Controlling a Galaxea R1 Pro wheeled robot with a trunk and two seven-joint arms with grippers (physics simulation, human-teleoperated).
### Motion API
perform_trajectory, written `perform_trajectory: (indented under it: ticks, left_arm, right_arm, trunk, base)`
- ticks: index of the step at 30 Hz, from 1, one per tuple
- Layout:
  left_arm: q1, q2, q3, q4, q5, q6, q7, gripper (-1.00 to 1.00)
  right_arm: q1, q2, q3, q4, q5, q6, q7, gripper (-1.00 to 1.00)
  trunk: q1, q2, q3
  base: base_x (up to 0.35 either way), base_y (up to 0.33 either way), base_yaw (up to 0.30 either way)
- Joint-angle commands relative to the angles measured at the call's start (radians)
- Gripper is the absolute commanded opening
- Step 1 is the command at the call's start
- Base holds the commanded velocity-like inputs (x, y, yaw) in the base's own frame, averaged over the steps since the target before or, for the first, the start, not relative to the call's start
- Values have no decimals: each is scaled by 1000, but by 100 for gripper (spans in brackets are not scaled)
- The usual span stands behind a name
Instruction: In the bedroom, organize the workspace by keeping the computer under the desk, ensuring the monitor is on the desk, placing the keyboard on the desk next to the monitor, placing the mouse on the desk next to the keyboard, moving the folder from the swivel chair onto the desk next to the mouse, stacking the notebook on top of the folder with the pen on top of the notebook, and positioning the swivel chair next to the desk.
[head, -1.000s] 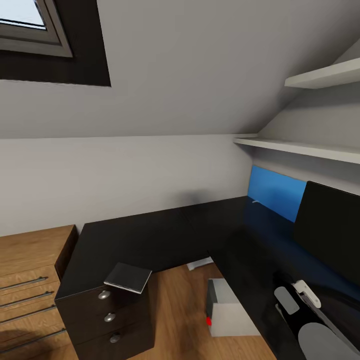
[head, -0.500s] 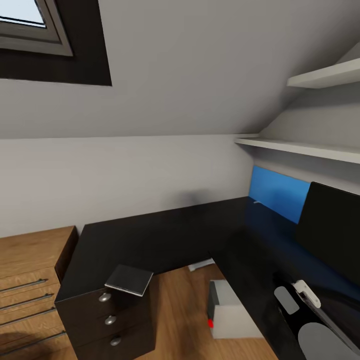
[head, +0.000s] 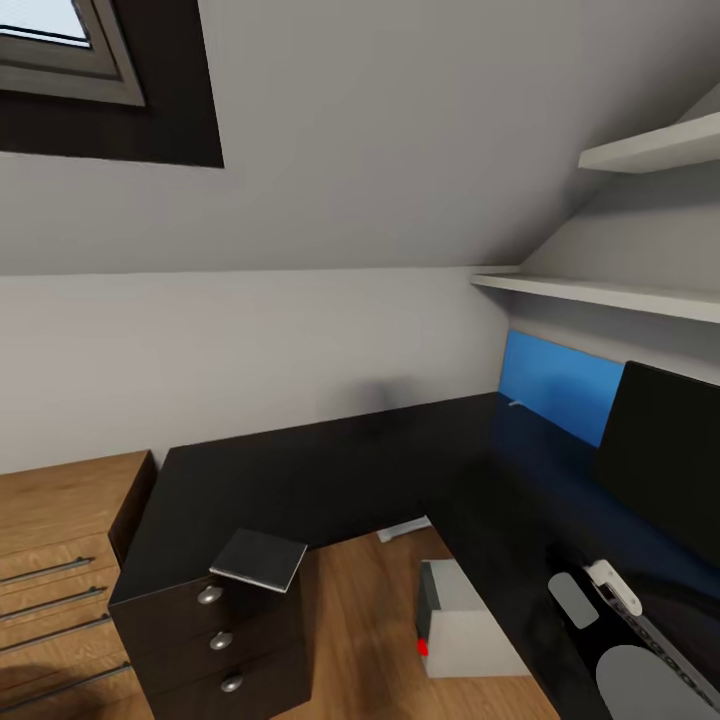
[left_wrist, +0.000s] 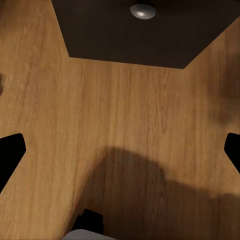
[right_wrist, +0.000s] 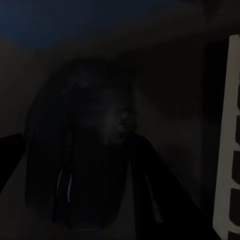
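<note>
Notebook (head: 258, 558), thin and dark, is lying at seven o'clock on the glossy black desk (head: 330, 470); gripper states are unreadable.

Attic bedroom, set up as a home workspace.

Sloped grey walls (head: 400, 130) closing in overhead, dark-framed skylight (head: 100, 80) up in the corner, light wood floor (head: 360, 620) below. Along the walls, a long L-shaped black-topped desk (head: 330, 470) with a drawer unit (head: 220, 640) on round silver knobs, a black monitor (head: 665, 455) on top, a grey computer (head: 460, 625) tucked underneath. White shelves (head: 600, 292) above, wooden dresser (head: 60, 540) alongside.
</note>
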Motion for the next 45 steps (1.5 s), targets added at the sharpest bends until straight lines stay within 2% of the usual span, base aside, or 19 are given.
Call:
perform_trajectory:
  ticks: [1, 6, 19, 20, 45]
  left_arm:
    - [0, 2, -7, -1, 8, -2, 8, 100]
    - [0, 1, -6, -1, 7, -2, 8, 100]
    - [0, 2, -6, -1, 7, -2, 5, 100]
    - [0, 1, -6, -1, 7, -2, 5, 100]
    - [0, 1, -7, -1, 6, -2, 5, 100]
  right_arm:
    - [-1, 0, 1, 0, -14, -8, 3, -100]
    - [-1, 0, 2, 0, -15, -8, 4, -100]
    - [-1, 0, 3, 0, -14, -7, 4, -100]
    - [-1, 0, 3, 0, -14, -7, 4, 100]
    - [-1, 1, 7, -3, -14, -8, 10, 100]
  trunk:
    - [4, -8, -4]
    - [23, -43, -20]
    - [23, -43, -20]
    - [23, -43, -20]
    - [23, -43, -20]
  base:
    - [0, 0, 0]
    - [0, 0, 0]
    - [0, 0, 0]
    - [0, 0, 0]
    - [0, 0, 0]
